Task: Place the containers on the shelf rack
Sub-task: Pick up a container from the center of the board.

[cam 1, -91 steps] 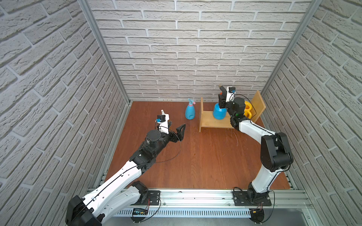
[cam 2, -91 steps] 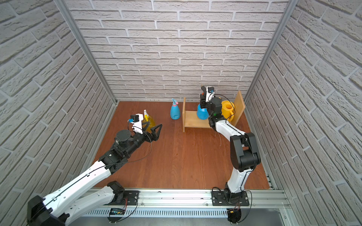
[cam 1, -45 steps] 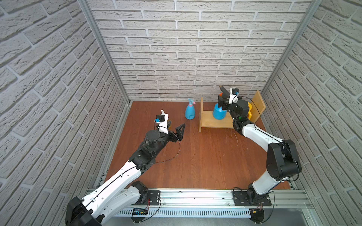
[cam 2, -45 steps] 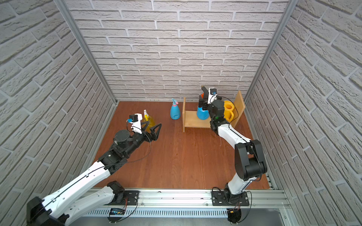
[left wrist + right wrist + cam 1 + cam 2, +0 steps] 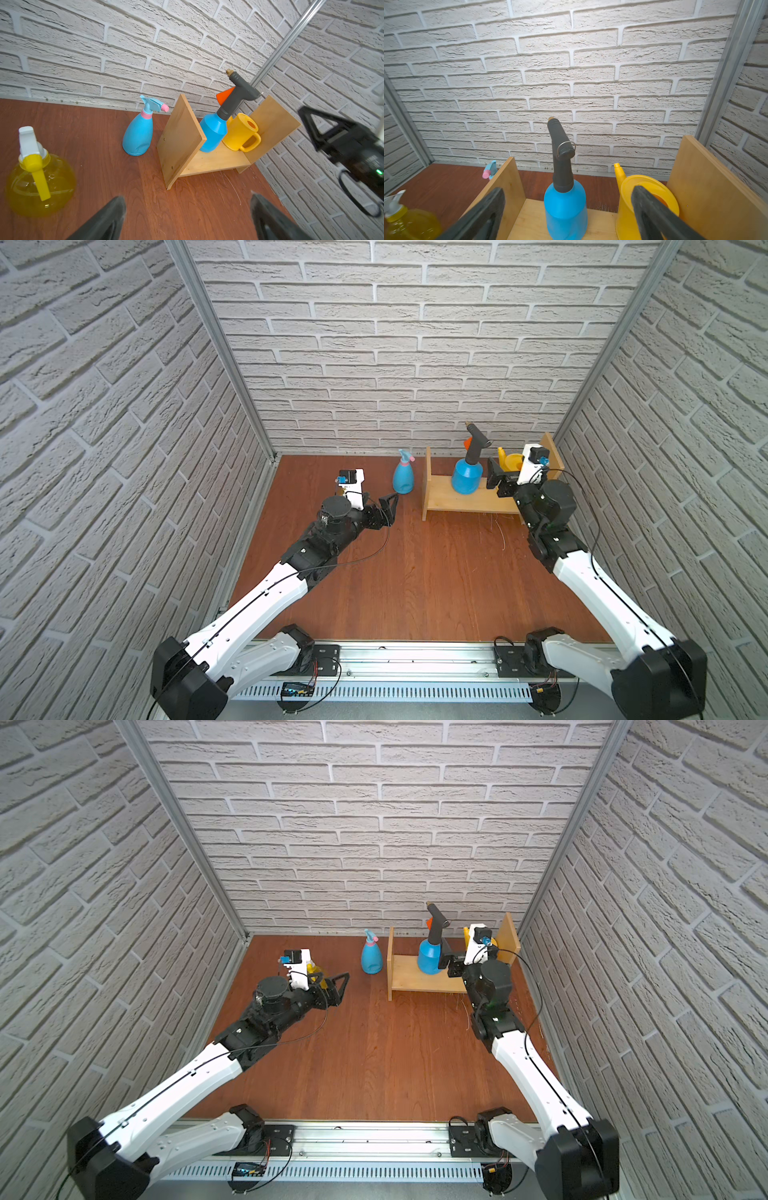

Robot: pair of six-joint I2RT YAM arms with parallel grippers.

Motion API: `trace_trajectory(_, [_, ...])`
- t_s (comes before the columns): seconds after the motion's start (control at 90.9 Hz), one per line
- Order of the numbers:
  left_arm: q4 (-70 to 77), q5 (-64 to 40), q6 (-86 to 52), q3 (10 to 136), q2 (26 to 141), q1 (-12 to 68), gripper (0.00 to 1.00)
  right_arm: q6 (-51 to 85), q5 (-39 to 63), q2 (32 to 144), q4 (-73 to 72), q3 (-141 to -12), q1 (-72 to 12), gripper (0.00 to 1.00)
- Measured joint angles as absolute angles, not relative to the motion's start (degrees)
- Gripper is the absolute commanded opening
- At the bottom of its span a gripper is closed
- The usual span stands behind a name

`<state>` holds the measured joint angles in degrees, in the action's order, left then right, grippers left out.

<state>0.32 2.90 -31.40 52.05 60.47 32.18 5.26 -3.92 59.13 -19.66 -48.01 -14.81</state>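
We see both grippers spread, empty: right gripper (image 5: pixel 498 481) just right of blue pressure sprayer with black pump top (image 5: pixel 466 479), which stands upright on light-wood H-shaped shelf rack (image 5: pixel 465 499), upper right of centre. Beside it on rack: yellow plastic watering can (image 5: pixel 239 131). On floor (image 5: pixel 415 572) just left of rack: light-blue pink-trimmed spray bottle (image 5: pixel 403 479). Left of centre: translucent yellow spray bottle (image 5: pixel 39 187) near left gripper (image 5: pixel 188 200).

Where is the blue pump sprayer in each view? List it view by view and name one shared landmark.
In a top view: sprayer standing on the rack, right of centre.
In a top view: sprayer, same spot on the rack.
Left wrist: sprayer on the rack, base hidden behind a side board.
Right wrist: sprayer close ahead, on the rack.
Shared landmark: the yellow can beside it, in all views.
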Motion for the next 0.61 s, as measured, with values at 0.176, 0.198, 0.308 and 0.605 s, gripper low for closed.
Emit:
trace_trajectory(0.176, [-6.55, -1.21, -41.06, 60.23, 67.92, 26.87, 0.98, 11.03, 1.23, 47.42, -8.82, -46.28, -14.79, 0.99])
trace_trajectory(0.198, [-7.29, -1.83, -41.85, 61.08, 68.75, 26.37, 0.98, 12.27, 2.26, 46.54, -7.77, -46.28, -14.81, 0.99])
trace_trajectory(0.308, [-11.35, -3.68, -44.12, 64.73, 71.75, 24.69, 0.98, 18.46, 8.51, 44.88, -3.84, -46.87, -14.83, 0.98])
trace_trajectory(0.605, [-21.26, -1.76, -43.09, 66.39, 66.19, 20.88, 0.98, 22.33, 18.13, 69.73, 16.95, -74.13, -28.25, 0.83])
